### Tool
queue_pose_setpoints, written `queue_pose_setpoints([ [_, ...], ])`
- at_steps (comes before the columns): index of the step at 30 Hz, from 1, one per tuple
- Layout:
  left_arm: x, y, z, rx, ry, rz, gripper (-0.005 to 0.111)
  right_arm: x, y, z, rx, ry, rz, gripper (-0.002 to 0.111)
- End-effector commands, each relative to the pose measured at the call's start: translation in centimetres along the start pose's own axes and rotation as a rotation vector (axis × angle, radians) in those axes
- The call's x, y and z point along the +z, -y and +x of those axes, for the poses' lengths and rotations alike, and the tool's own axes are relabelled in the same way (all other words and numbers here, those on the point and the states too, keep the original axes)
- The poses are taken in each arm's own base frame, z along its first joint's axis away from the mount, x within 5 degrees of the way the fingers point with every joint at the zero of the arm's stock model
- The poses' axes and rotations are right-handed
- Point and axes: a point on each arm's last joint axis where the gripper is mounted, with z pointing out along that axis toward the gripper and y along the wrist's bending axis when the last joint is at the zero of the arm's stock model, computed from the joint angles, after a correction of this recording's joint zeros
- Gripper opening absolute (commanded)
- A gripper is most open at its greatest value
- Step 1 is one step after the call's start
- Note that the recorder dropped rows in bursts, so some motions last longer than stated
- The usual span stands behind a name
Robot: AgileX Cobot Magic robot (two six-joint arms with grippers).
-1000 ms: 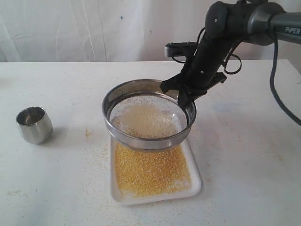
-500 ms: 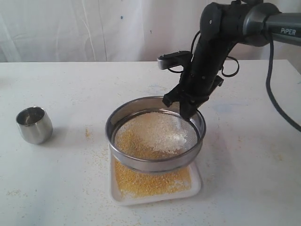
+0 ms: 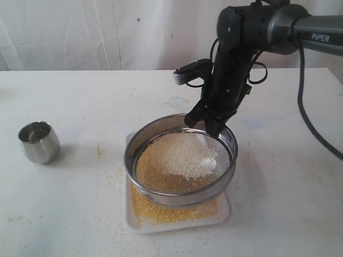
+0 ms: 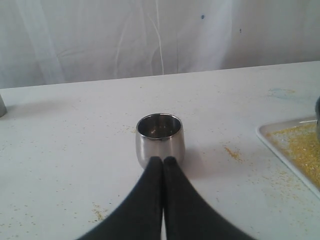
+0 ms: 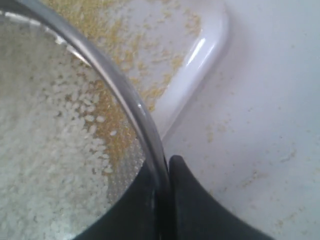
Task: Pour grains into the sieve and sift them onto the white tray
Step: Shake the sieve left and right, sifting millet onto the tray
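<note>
The right claw is pinched on the sieve, one finger inside its far rim and one outside, holding it just above the tray. White kernels lie on the mesh and golden grains cover the tray below. The steel rim looks stiff but smooth, so a one-edge hold may slip or twist. That rim is the place to grip, since the mesh is likely fragile. The left claw is closed on nothing, near the cup.
</note>
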Motion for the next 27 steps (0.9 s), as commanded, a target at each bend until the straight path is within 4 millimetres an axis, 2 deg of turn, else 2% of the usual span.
queue_pose_setpoints([
  [1,0.0,0.0,0.1,0.0,0.004,-0.005,0.0,-0.8,0.4,-0.3,0.166,0.053,0.065,0.0],
  [3,0.0,0.0,0.1,0.0,0.004,-0.005,0.0,-0.9,-2.2,0.0,-0.076,-0.004,-0.104,0.0],
  [4,0.0,0.0,0.1,0.0,0.004,-0.005,0.0,-0.8,-2.6,-0.1,-0.136,-0.005,-0.109,0.0],
  [6,0.0,0.0,0.1,0.0,0.004,-0.005,0.0,-0.9,-1.4,-0.5,-0.079,0.037,0.033,0.0],
  [7,0.0,0.0,0.1,0.0,0.004,-0.005,0.0,-0.9,-0.6,-0.9,0.02,0.082,0.113,0.0],
  [9,0.0,0.0,0.1,0.0,0.004,-0.005,0.0,-1.0,-0.2,-1.0,0.157,0.113,0.121,0.0],
  [10,0.0,0.0,0.1,0.0,0.004,-0.005,0.0,-1.1,-0.8,-0.9,0.136,0.1,0.058,0.0],
  [12,0.0,0.0,0.1,0.0,0.004,-0.005,0.0,-1.1,-2.7,-0.7,-0.05,0.058,-0.078,0.0],
  [13,0.0,0.0,0.1,0.0,0.004,-0.005,0.0,-1.1,-3.0,-0.7,-0.123,0.061,-0.089,0.0],
  [14,0.0,0.0,0.1,0.0,0.004,-0.005,0.0,-1.1,-2.6,-0.9,-0.119,0.076,-0.044,0.0],
  [16,0.0,0.0,0.1,0.0,0.004,-0.005,0.0,-1.2,-1.1,-1.3,0.026,0.122,0.084,0.0],
  [18,0.0,0.0,0.1,0.0,0.004,-0.005,0.0,-1.2,-0.8,-1.2,0.163,0.131,0.065,0.0],
  [20,0.0,0.0,0.1,0.0,0.004,-0.005,0.0,-1.3,-2.1,-0.9,0.04,0.094,-0.062,0.0],
  [21,0.0,0.0,0.1,0.0,0.004,-0.005,0.0,-1.3,-2.6,-0.9,-0.075,0.09,-0.092,0.0],
  [22,0.0,0.0,0.1,0.0,0.004,-0.005,0.0,-1.2,-2.5,-0.9,-0.114,0.092,-0.075,0.0],
  [25,0.0,0.0,0.1,0.0,0.004,-0.005,0.0,-1.4,0.0,-1.3,0.156,0.161,0.11,0.0],
  [26,0.0,0.0,0.1,0.0,0.004,-0.005,0.0,-1.4,0.1,-1.2,0.214,0.162,0.099,0.0],
  [27,0.0,0.0,0.1,0.0,0.004,-0.005,0.0,-1.3,-0.5,-1.1,0.17,0.135,0.033,0.0],
])
